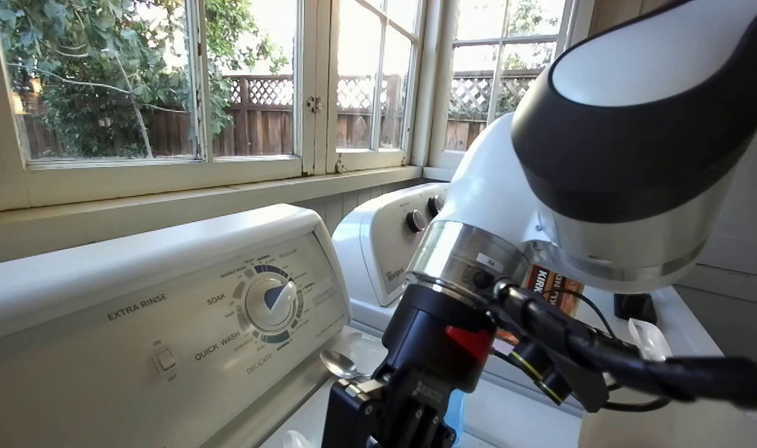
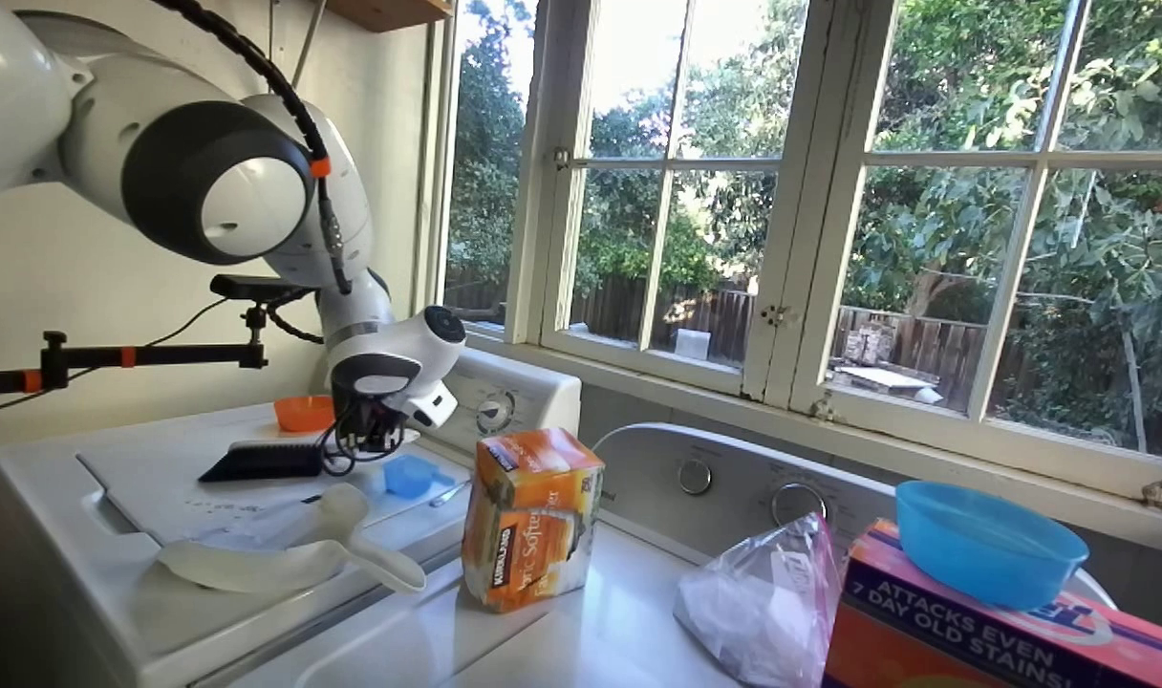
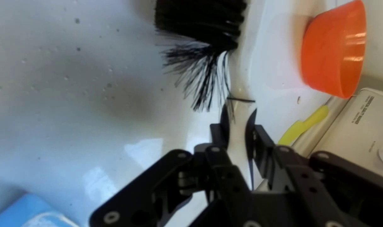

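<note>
Gripper (image 3: 238, 134): in the wrist view, closed on the pale handle (image 3: 237, 146) of the brush (image 3: 216, 31).
Brush: one, over the washer lid (image 3: 68, 135).
Handling: probably light, handle stiff and smooth, bristles (image 3: 191, 19) springy; mid-handle seems the surest hold.
Orange bowl (image 3: 323, 53): one, by the washer's side edge.
Yellow-green utensil (image 3: 305, 124): one, along the control panel's (image 3: 345, 138) foot.
Blue scoop (image 2: 411, 476): one, in an exterior view, toward the lid's back corner.
White scoops (image 2: 256, 566): perhaps two, since their overlap hides parts.
Fabric softener box (image 2: 533, 521): one, at the next appliance's (image 2: 581, 655) washer-side edge.
Blue bowl (image 2: 987, 545): one, atop one detergent box (image 2: 944, 621).
Spoon (image 1: 338, 363): one, in an exterior view, below the panel.
</note>
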Available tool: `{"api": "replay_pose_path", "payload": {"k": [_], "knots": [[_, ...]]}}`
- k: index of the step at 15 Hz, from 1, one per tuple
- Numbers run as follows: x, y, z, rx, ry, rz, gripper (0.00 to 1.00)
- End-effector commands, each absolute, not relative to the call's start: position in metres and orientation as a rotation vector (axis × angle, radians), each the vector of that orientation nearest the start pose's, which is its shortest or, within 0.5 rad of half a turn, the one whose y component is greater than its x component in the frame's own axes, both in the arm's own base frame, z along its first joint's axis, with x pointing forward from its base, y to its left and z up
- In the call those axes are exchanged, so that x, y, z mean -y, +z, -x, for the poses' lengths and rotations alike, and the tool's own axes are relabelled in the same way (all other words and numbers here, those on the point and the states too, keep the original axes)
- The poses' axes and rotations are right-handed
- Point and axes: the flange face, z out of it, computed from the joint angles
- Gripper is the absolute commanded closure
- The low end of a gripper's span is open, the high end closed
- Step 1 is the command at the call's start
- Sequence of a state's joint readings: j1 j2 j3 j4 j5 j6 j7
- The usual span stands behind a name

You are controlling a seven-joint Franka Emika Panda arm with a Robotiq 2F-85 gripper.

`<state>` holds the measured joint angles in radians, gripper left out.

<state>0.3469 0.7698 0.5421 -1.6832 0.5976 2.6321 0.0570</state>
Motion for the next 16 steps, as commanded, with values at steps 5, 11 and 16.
{"api": "replay_pose_path", "payload": {"k": [5, 11, 16], "knots": [[-0.457, 0.234, -0.466, 0.163, 0.043, 2.275, 0.93], [-0.450, 0.244, -0.453, 0.002, -0.007, 2.268, 0.93], [-0.456, 0.238, -0.468, 0.032, -0.007, 2.233, 0.93]]}}
